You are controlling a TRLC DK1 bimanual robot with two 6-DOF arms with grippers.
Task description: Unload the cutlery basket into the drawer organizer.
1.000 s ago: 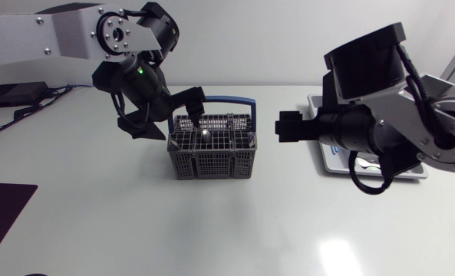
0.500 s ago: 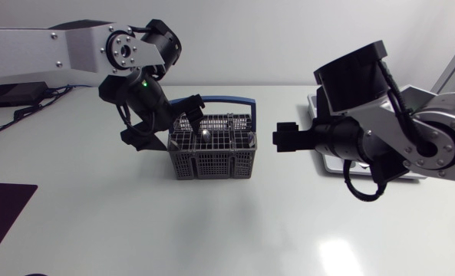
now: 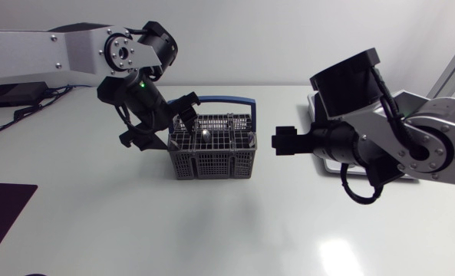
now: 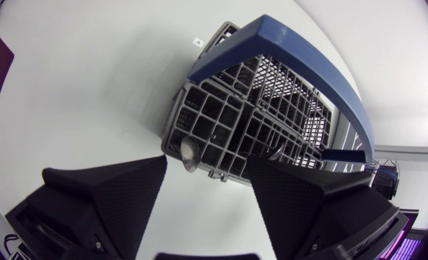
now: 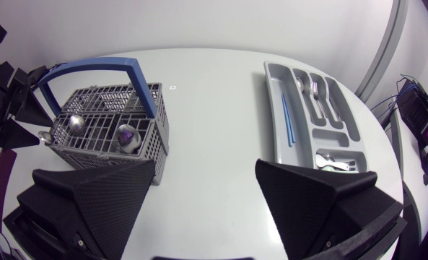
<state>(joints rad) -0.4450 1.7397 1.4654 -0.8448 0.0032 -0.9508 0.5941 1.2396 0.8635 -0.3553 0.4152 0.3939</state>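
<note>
the grey plastic mesh cutlery basket with blue handle (image 4: 264, 108) stands upright just ahead of the left pincer (image 4: 206, 173), probably so the metal spoon (image 4: 190, 152) at its near corner can be lifted out; the left pincer is spread wide, gripping nothing, with that spoon ahead between its fingers; the right pincer (image 5: 205, 170) is even wider open and empty; the grey compartmented drawer organizer (image 5: 273, 90) lies ahead of it, well apart from the basket.
</note>
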